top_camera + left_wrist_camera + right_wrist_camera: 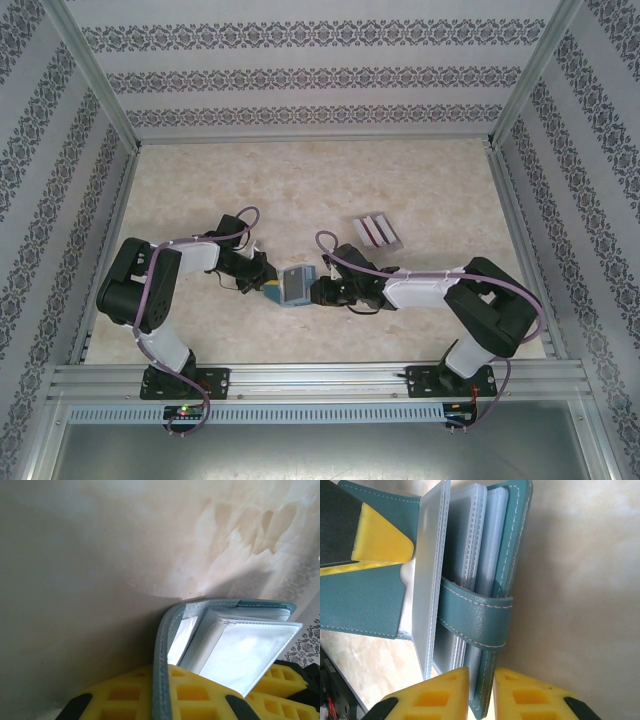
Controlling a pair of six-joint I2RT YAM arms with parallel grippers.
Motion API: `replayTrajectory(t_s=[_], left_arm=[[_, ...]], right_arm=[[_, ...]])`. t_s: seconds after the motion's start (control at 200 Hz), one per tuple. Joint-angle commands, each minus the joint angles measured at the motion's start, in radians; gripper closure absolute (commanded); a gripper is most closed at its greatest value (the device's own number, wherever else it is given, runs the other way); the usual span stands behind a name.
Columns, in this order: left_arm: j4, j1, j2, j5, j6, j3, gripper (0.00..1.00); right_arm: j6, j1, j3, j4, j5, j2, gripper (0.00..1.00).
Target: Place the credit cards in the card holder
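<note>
The teal-blue card holder hangs open between my two grippers, low in the middle of the table. My left gripper is shut on one cover; in the left wrist view that cover's stitched edge runs between the yellow fingertips, with clear plastic sleeves fanned beyond. My right gripper is part open around the other cover, just below the snap strap. Dark red credit cards stand in a grey ribbed block, apart from both grippers.
The grey ribbed block lies on the marble-patterned table to the back right of the card holder. Patterned walls and aluminium rails enclose the table. The left gripper's yellow finger shows at the top left of the right wrist view.
</note>
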Motion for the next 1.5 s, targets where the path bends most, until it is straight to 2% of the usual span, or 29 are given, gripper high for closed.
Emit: replayTrajectory(t_s=[0.0,0.26,0.36,0.555,0.655,0.714,0.789,0.824,0.904,0.959,1.159,1.319,1.494], left_arm=[[0.01,-0.004,0.067,-0.07,0.028,-0.01,1.0],[0.016,-0.004,0.075,-0.061,0.032,-0.012,1.0],[0.024,-0.004,0.074,-0.053,0.03,-0.012,1.0],[0.039,-0.003,0.075,-0.033,0.019,-0.006,1.0],[0.039,0.01,0.064,-0.021,0.014,-0.004,0.84],[0.05,0.027,0.047,-0.006,0.01,-0.01,0.7],[0.061,0.045,0.023,0.003,0.001,-0.02,0.43],[0.062,0.055,0.016,0.006,-0.001,-0.023,0.35],[0.062,0.076,0.006,0.013,-0.004,-0.029,0.23],[0.069,0.092,0.001,0.017,-0.012,-0.035,0.18],[0.121,0.128,-0.012,0.042,-0.05,-0.054,0.16],[0.148,0.128,-0.015,0.061,-0.069,-0.064,0.15],[0.275,0.13,0.046,0.127,-0.16,-0.104,0.23]], right_arm=[[-0.005,-0.005,0.021,0.026,-0.011,0.04,0.78],[-0.011,-0.002,0.046,0.047,-0.038,0.066,0.68],[-0.02,-0.002,0.05,0.051,-0.059,0.067,0.59],[-0.039,-0.002,0.067,0.052,-0.095,0.068,0.49],[-0.052,-0.001,0.08,0.042,-0.104,0.071,0.41],[-0.062,0.0,0.091,0.024,-0.105,0.076,0.39],[-0.07,0.003,0.106,0.005,-0.106,0.086,0.38],[-0.074,0.003,0.113,-0.001,-0.107,0.092,0.37],[-0.08,0.006,0.13,-0.017,-0.104,0.102,0.35],[-0.085,0.008,0.143,-0.029,-0.101,0.11,0.35],[-0.084,0.015,0.195,-0.07,-0.078,0.149,0.32],[-0.093,0.022,0.246,-0.137,0.003,0.165,0.24],[-0.115,0.031,0.316,-0.197,0.097,0.204,0.2]])
